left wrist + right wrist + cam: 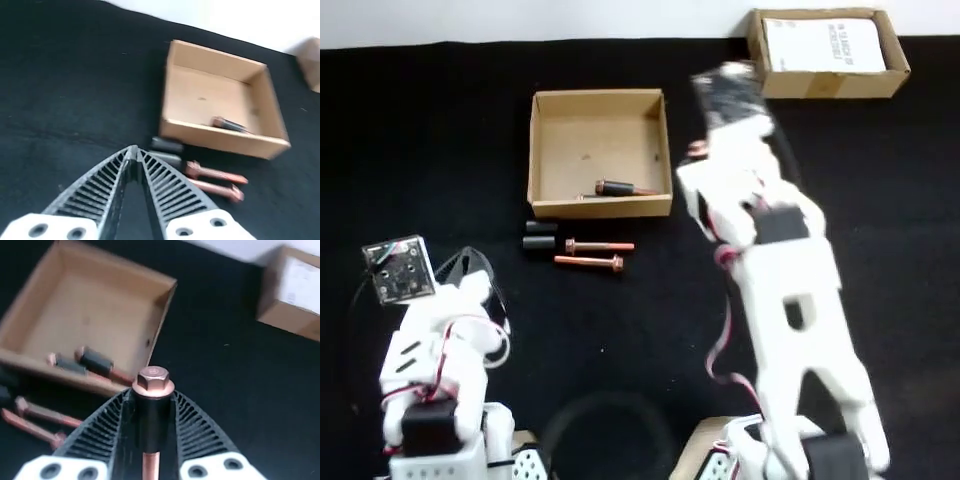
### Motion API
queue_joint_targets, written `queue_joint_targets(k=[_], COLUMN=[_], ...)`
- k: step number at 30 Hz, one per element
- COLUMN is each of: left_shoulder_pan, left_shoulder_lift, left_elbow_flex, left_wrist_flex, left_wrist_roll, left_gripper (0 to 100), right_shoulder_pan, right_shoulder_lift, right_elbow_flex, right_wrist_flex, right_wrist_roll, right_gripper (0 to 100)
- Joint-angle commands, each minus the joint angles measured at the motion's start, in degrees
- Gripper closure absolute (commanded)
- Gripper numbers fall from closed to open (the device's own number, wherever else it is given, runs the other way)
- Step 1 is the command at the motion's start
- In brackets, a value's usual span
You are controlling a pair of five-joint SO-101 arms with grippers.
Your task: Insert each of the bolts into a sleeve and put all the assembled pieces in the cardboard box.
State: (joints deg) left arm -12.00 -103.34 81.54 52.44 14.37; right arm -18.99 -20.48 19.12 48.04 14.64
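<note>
My right claw (152,390) is grasping an assembled piece: a copper bolt with a hexagonal head (153,380) pushed through a black cylindrical sleeve (150,425). The ribbed fingers (197,425) press the sleeve from both sides, and the head stands just past the fingertips.

The open brown cardboard box (600,207) sits close ahead of this claw, towards the left arm's side. Inside it, against the wall nearest the arms, I count two sleeved bolts (97,361) lying side by side. A second cardboard box with white paper on top (830,83) is farther out from the claw, on the opposite side.

My left claw (132,150) is clenched on nothing, its tips meeting, well above the black table (420,130). Just ahead of its tips lie two loose black sleeves (166,145), and beside them two bare copper bolts (215,173), parallel, just outside the brown box's near wall.
</note>
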Motion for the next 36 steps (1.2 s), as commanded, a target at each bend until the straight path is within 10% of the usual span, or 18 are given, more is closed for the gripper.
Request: queue_joint_targets(k=[1, 6, 19, 30, 36], left_shoulder_pan=[-3.82, -5.49, -8.22, -8.13, -8.13], left_shoulder_lift=[-0.48, -0.31, 0.04, -0.13, -0.04], left_elbow_flex=[7.60, 15.69, 15.60, 15.60, 15.60], left_wrist_flex=[-8.88, -18.73, -13.80, -13.89, -13.71], left_wrist_roll=[0.26, 0.26, 0.26, 0.26, 0.26], left_gripper=[99, 99, 99, 93, 92], right_shoulder_pan=[-2.68, -3.47, -9.19, -13.67, -16.66], right_shoulder_lift=[9.01, 21.58, 46.81, 49.27, 39.60], right_elbow_flex=[-7.34, -11.74, -22.64, -22.81, -22.46], right_wrist_flex=[-1.71, -13.41, -30.11, -20.97, -17.89], right_wrist_roll=[12.40, 24.35, 35.96, 38.59, 29.19], right_gripper=[99.2, 99.2, 99.2, 77.0, 84.1])
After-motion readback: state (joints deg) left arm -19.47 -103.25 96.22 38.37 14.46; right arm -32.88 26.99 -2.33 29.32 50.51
